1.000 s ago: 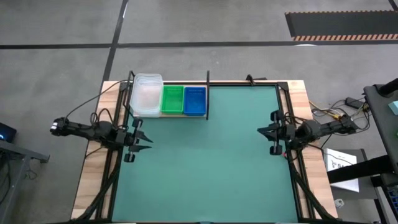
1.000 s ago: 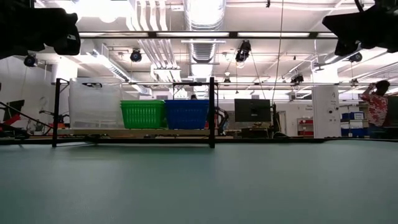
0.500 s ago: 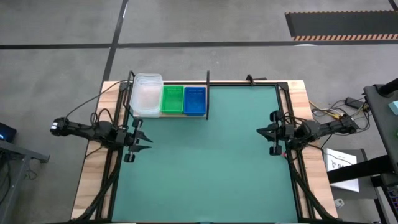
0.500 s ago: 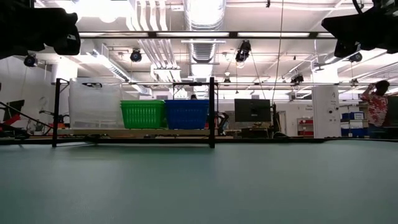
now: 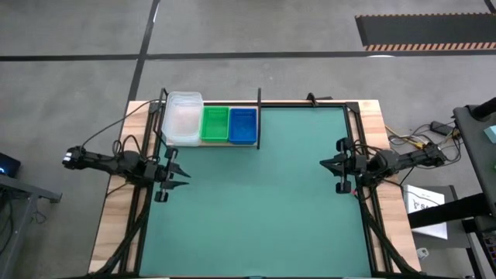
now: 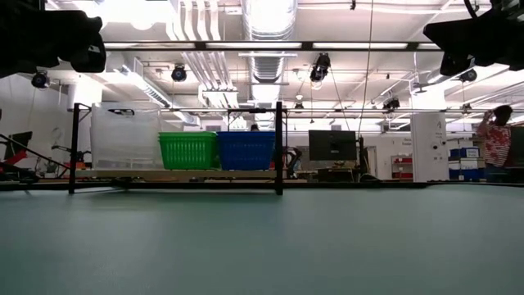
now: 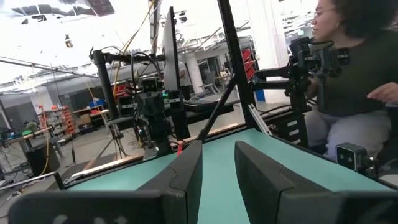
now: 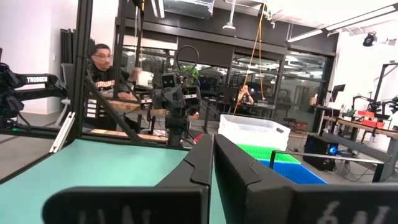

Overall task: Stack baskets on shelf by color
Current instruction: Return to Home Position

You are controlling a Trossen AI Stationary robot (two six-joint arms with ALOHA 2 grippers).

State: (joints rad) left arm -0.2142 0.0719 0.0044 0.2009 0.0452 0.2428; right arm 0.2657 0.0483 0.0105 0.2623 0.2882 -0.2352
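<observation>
Three stacks of baskets stand side by side on the light-wood shelf [image 5: 211,144] at the table's far left: clear [image 5: 183,118], green [image 5: 215,124] and blue [image 5: 242,125]. In the low view they rest on the shelf board [image 6: 180,174] between black uprights, the clear stack [image 6: 124,137] tallest. My left gripper [image 5: 184,175] hovers at the table's left edge, open, with nothing between its fingers [image 7: 186,163]. My right gripper [image 5: 324,162] hovers at the right edge, shut and empty [image 8: 212,140]. Both point toward the table's middle, the right one far from the baskets.
The green mat [image 5: 256,201] covers the table between the arms. A black frame post [image 5: 258,120] stands beside the blue stack. People show beyond the table: one [image 7: 354,74] in the left wrist view, two [image 8: 102,68] in the right wrist view.
</observation>
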